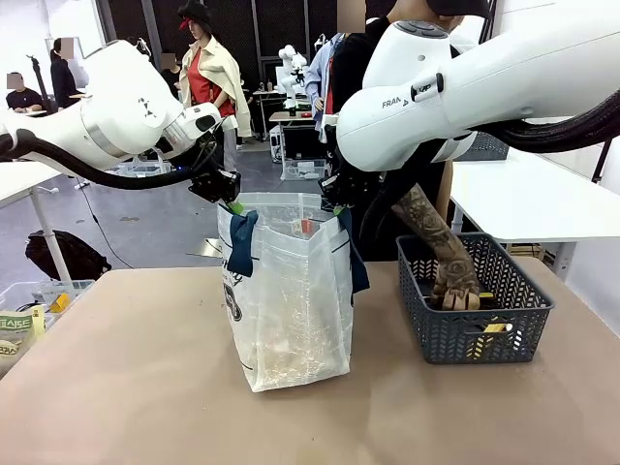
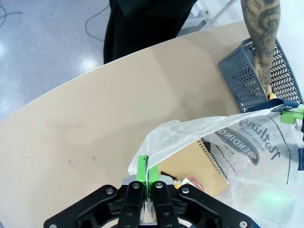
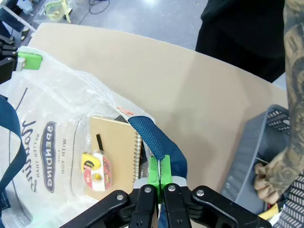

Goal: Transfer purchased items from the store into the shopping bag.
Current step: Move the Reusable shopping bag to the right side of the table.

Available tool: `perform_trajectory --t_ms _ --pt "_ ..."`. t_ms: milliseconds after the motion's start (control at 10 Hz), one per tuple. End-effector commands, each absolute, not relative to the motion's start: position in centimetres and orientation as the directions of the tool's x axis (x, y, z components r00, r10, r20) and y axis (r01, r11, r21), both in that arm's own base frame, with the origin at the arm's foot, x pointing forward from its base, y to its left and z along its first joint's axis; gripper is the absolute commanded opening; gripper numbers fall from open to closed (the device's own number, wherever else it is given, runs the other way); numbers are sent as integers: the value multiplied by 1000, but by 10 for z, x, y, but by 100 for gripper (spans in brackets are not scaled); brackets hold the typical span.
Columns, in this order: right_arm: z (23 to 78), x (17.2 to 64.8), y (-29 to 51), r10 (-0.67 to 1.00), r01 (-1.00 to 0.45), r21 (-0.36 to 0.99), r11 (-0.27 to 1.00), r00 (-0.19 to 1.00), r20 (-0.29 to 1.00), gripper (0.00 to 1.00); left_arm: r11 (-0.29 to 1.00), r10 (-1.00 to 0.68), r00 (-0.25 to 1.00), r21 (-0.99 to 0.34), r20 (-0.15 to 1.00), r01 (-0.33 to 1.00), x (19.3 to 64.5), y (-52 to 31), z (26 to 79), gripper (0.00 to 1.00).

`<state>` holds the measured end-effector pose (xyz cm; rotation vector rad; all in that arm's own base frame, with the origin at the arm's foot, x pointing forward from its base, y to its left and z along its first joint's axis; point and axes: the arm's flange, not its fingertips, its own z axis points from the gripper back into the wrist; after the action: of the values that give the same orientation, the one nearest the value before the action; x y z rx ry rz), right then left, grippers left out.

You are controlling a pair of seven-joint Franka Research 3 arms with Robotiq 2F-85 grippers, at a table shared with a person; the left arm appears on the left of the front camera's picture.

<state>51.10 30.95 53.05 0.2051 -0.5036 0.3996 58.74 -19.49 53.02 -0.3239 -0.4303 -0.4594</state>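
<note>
So the bag (image 1: 291,291) is standing upright around the middle of the desk (image 1: 126,387), and both arms have hold of its top edge, one each side, so the mouth is stretched open. The left fingers (image 1: 232,205) are pinched together on the thin plastic rim. From the left wrist cam you can see the green pads (image 2: 141,166) squeezed flat on it, no gap at all. The right fingers (image 1: 334,205) are clamped on the opposite rim right where a navy strap (image 3: 147,135) is attached. The right wrist cam shows them (image 3: 159,172) closed tight on the plastic at the strap.

Looking down into the bag there's a tan spiral notebook (image 3: 114,152) lying flat at the bottom, with a small yellow and red pack (image 3: 95,171) on top of it. Can't read what the pack is.

The basket (image 1: 475,334) sits on the desk just beside the bag, on the robot's right and not touching it. The person across the desk has a hand (image 1: 455,286) down inside the basket, tattooed forearm going in over the far wall. There's something yellow (image 1: 496,327) in there near the hand, but whether the hand is gripping anything I can't tell through the lattice.
</note>
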Motion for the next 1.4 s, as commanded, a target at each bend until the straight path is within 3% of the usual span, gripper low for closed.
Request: perform_trajectory --t_ms 0,1300 --pt "532 512 307 313 -413 95 906 803 508 0 857 -343 818 -203 461 474 586 -191 531 0" --pt "532 512 307 313 -413 95 906 803 508 0 857 -343 818 -203 461 474 586 -191 531 0"
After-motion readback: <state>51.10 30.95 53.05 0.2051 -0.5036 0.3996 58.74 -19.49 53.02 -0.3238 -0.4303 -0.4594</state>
